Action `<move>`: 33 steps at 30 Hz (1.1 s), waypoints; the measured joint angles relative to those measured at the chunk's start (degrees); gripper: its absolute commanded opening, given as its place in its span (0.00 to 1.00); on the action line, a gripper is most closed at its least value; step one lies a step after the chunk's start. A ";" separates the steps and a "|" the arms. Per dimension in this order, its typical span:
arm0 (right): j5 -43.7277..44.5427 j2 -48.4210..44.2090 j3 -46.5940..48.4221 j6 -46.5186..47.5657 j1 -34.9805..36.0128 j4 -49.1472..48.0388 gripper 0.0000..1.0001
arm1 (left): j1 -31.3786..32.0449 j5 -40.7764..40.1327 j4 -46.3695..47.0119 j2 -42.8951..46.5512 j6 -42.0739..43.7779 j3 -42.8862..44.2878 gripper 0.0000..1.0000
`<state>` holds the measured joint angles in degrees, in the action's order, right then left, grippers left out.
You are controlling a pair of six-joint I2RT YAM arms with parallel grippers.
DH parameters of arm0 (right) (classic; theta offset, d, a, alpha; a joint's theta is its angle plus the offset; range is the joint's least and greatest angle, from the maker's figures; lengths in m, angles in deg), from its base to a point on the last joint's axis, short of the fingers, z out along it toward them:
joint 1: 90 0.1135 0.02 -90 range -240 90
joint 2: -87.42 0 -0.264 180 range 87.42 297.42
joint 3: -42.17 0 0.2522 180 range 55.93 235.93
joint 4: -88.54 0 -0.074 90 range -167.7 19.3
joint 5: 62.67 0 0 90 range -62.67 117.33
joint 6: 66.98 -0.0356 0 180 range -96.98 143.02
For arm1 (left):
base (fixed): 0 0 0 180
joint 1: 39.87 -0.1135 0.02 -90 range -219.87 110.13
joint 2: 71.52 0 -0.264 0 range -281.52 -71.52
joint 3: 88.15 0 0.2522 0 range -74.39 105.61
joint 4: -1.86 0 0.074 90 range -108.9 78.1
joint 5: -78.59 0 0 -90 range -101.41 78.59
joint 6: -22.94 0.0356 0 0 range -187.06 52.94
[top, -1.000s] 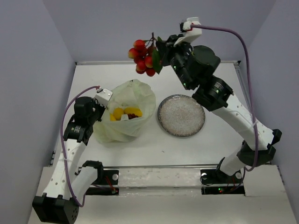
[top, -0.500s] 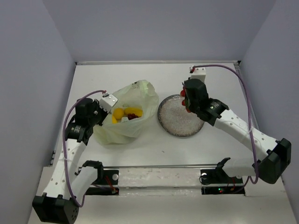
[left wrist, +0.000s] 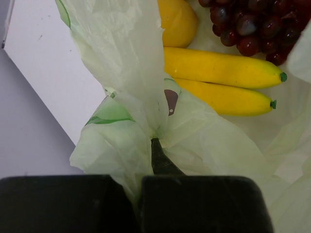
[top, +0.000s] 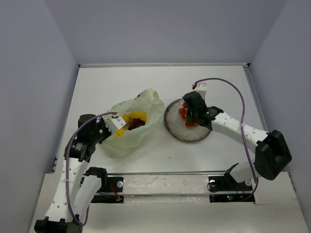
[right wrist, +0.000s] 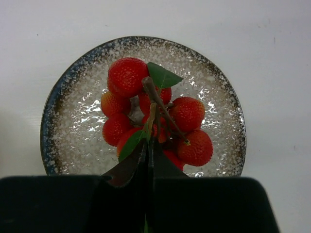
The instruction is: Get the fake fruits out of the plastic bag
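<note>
The pale yellow-green plastic bag point(top: 127, 124) lies left of centre, its mouth open to the right. Inside it show two yellow bananas point(left wrist: 221, 70), a dark grape bunch point(left wrist: 255, 24) and a round yellow-orange fruit point(left wrist: 177, 22). My left gripper point(top: 114, 125) is shut on a fold of the bag point(left wrist: 146, 111) at its near-left edge. The red berry bunch point(right wrist: 150, 114) with green leaves rests over the speckled plate point(right wrist: 68, 92), its stem pinched in my shut right gripper point(right wrist: 149, 145). From above, the right gripper point(top: 188, 115) sits low over the plate point(top: 175, 128).
White walls close off the table at the back and on both sides. The right arm point(top: 233, 130) stretches from the near right across to the plate. The left arm's cable point(top: 77, 136) loops beside the bag.
The right arm swung the berry bunch down from high at the back onto the plate. The left gripper pulled the bag's edge nearer and lower, and the bag shifted slightly.
</note>
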<state>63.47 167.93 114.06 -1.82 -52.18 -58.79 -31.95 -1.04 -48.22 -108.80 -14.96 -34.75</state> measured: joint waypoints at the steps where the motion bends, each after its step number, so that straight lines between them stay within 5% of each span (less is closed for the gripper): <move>1: -0.46 0.79 -0.17 -0.57 -0.13 -0.02 0.06 | 0.00 0.00 0.00 0.48 0.31 -0.15 0.00; 2: -0.98 1.53 -0.28 -1.03 -0.31 0.00 0.09 | 0.00 0.00 0.02 1.03 0.48 -0.31 0.00; 10: -4.94 4.52 0.04 -1.99 -0.35 2.67 0.78 | 0.00 0.04 0.44 1.90 1.03 -0.66 0.00; 16: -7.54 4.68 7.78 1.31 -0.35 9.16 1.00 | 0.00 0.04 1.09 1.84 0.98 -0.72 0.00; 22: -6.99 4.20 25.38 6.91 4.35 13.99 1.00 | 0.00 -0.92 3.28 2.36 -0.13 -1.20 0.00; 26: -5.68 6.45 40.17 12.33 14.23 15.32 0.93 | 0.00 -1.25 4.74 4.22 -1.42 -2.51 0.00; 29: -14.45 8.24 45.00 13.38 19.32 10.25 0.66 | 0.00 -1.25 5.33 5.84 -2.12 -3.54 0.00; 31: -22.75 8.52 43.10 12.70 19.63 5.90 0.39 | 0.00 -1.42 5.51 6.54 -2.40 -3.80 0.00; 33: -28.68 9.60 40.24 11.43 19.21 2.56 0.23 | 0.00 -1.68 5.86 7.08 -2.62 -4.09 0.00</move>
<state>34.79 177.52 154.30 9.61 -32.96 -56.23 -31.95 -2.72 -42.36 -101.72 -17.59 -38.84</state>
